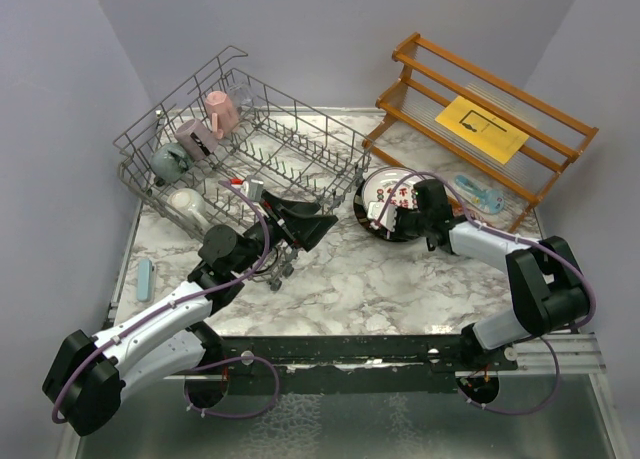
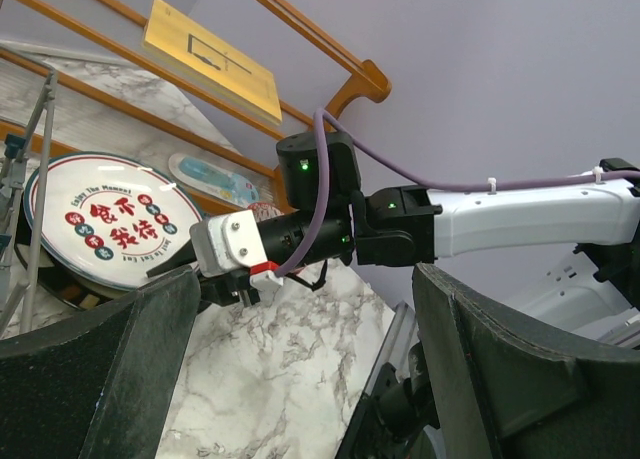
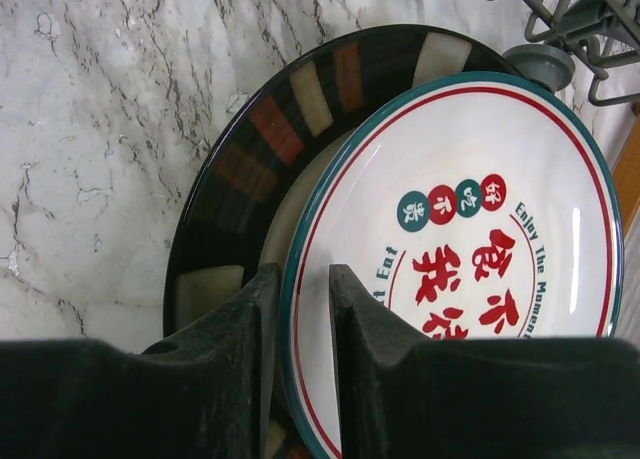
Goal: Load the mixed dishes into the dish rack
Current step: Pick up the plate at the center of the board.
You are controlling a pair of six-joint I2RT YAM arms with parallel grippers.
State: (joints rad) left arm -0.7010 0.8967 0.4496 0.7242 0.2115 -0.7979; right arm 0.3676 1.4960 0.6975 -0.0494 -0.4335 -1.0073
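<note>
A small light-blue object (image 1: 145,277) lies on the marble bench (image 1: 400,279), in front of the dish rack's left end. The dish rack (image 1: 300,144) stands at the back left of the bench. Four mugs sit along the rack's left side: a cream mug (image 1: 188,205) nearest the front, then a grey-teal mug (image 1: 170,162), a mauve mug (image 1: 194,137) and a pink mug (image 1: 221,111) towards the rear.

Just in front of the rack's right half hangs the left gripper (image 1: 318,229). Its jaws are spread wide with nothing between them, and its dark fingers (image 2: 100,379) point away from the rack towards the other arm.

Right of the rack, close to one of its small wheels, a white plate (image 3: 470,209) with a teal edge, a red ring and red characters rests on a dark dish (image 3: 250,149) with coloured blocks round its rim. The right gripper (image 3: 305,279) reaches it from the side away from the rack. One finger is outside the plate's rim and the other over its face, with the rim in the narrow gap between them. Whether the fingers actually pinch the plate cannot be told.

Further right of the rack, at the back of the bench, stands an orange-brown wooden shelf (image 1: 500,99) with a yellow book lying on its slats.
</note>
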